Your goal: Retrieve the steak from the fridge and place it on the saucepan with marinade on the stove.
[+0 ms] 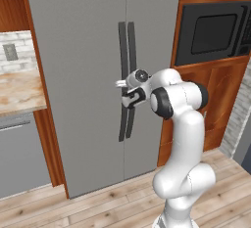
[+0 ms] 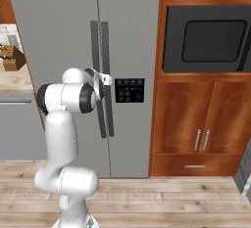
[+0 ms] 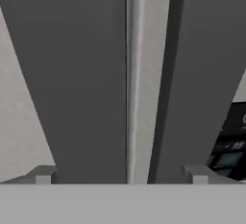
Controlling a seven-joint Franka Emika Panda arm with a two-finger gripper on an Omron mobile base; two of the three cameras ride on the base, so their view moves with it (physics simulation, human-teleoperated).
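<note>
The grey two-door fridge [image 1: 78, 75] [image 2: 54, 26] stands shut in front of me. Its two long dark handles [image 1: 125, 41] [image 2: 99, 41] run down the middle seam. My gripper [image 1: 122, 92] [image 2: 104, 82] [image 3: 121, 175] is open and right at these handles at mid height. In the hand view the left handle [image 3: 81, 74] and the right handle [image 3: 202, 74] loom close, with the door seam centred between my fingertips [image 3: 43, 175]. Nothing is held. The steak, the saucepan with marinade and the stove are out of view.
A black built-in microwave [image 1: 213, 31] [image 2: 206, 38] sits right of the fridge above wooden cabinet doors [image 2: 201, 124]. A dark control panel [image 2: 129, 90] [image 3: 230, 141] is on the right fridge door. A counter [image 1: 19, 90] lies to the left.
</note>
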